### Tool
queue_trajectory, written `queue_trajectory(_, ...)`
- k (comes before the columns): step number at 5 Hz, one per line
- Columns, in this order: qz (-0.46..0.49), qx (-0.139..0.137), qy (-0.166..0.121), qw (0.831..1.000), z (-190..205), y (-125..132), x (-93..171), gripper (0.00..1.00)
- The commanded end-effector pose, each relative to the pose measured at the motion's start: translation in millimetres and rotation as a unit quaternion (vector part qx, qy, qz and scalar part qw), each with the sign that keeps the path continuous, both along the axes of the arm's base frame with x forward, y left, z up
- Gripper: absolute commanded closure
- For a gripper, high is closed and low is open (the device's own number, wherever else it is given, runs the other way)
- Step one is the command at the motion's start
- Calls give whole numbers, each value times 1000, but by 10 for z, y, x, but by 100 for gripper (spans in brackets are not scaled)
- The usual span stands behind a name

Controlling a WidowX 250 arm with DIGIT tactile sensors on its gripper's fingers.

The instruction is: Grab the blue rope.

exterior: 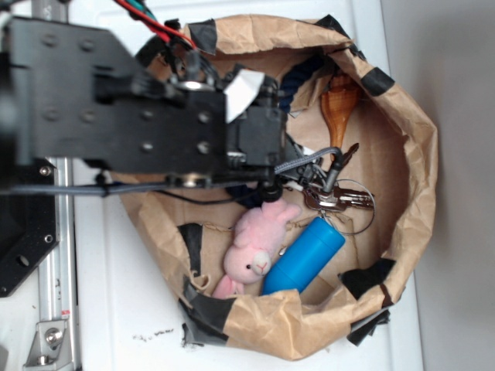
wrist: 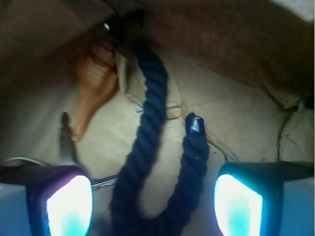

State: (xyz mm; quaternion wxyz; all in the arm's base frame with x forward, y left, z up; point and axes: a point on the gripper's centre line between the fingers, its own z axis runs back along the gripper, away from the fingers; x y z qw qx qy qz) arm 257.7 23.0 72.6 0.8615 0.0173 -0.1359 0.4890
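The blue rope (wrist: 147,167), a thick navy twisted cord bent in a U, lies on the paper bag (exterior: 402,154) floor directly between the fingers (wrist: 69,206) of the gripper (wrist: 152,209), its strands running lengthwise away from them. The jaws stand spread apart, grasping nothing. From outside, the arm hides nearly all the rope, and the U's bend is cut off below the wrist view.

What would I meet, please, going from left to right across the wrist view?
Left fingertip → brown wooden piece → blue rope, its U lying between the open tool's fingertips → right fingertip.
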Motion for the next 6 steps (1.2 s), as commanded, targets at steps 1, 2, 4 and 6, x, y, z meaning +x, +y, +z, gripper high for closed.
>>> queue_trajectory(1, 15, 4, -9, 1000, -12, 359, 186, 0)
queue_trajectory(2, 9, 1, 8, 1000, -144, 437, 318, 0)
queue_trajectory(4, -32, -21, 23, 999, -249, 225, 540, 0)
queue_trajectory(6, -109, -53, 40, 992, -489, -174, 478, 0)
